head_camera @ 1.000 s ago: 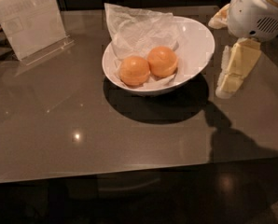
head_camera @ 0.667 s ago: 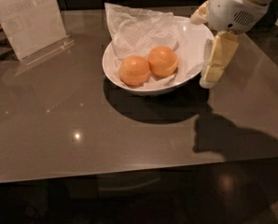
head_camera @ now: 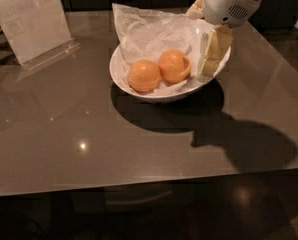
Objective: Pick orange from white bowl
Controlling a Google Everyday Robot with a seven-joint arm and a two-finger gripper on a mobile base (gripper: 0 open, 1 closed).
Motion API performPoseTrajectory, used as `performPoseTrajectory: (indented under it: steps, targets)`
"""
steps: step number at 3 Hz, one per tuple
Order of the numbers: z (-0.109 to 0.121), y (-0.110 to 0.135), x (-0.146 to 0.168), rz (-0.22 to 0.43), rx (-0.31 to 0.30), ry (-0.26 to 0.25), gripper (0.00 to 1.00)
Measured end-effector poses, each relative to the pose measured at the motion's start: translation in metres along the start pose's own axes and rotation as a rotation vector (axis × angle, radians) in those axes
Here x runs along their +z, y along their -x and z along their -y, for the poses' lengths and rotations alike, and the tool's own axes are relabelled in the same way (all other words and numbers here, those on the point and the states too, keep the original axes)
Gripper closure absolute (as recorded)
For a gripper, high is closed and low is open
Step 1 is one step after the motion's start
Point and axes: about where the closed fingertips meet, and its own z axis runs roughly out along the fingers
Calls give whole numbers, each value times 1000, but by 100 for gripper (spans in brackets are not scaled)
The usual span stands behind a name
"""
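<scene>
The end effector (head_camera: 208, 68) hangs inside the right edge of the white bowl (head_camera: 120, 79), just beside the orange (head_camera: 174, 66). It is wide open.

A clear sign stand (head_camera: 31, 26) rests on the grey table (head_camera: 89, 154).

I see a glossy grey-brown tabletop (head_camera: 64, 134) catching one small light glint (head_camera: 82, 145), a clear acrylic sign stand (head_camera: 31, 24) at far left, and dark polished floor (head_camera: 269, 209) in front. The gripper (head_camera: 209, 66) hangs above the table's far right.
</scene>
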Motion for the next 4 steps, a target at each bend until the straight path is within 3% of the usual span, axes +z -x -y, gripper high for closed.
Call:
performPoseTrajectory:
  steps: [1,2,3,4]
  targets:
    - [16,-10,8,30,31,-17,0]
    - [41,-8,27,56,23,-5,19]
    - [45,-7,28,61,24,-11,42]
    - [46,-12,33,83,52,-17,39]
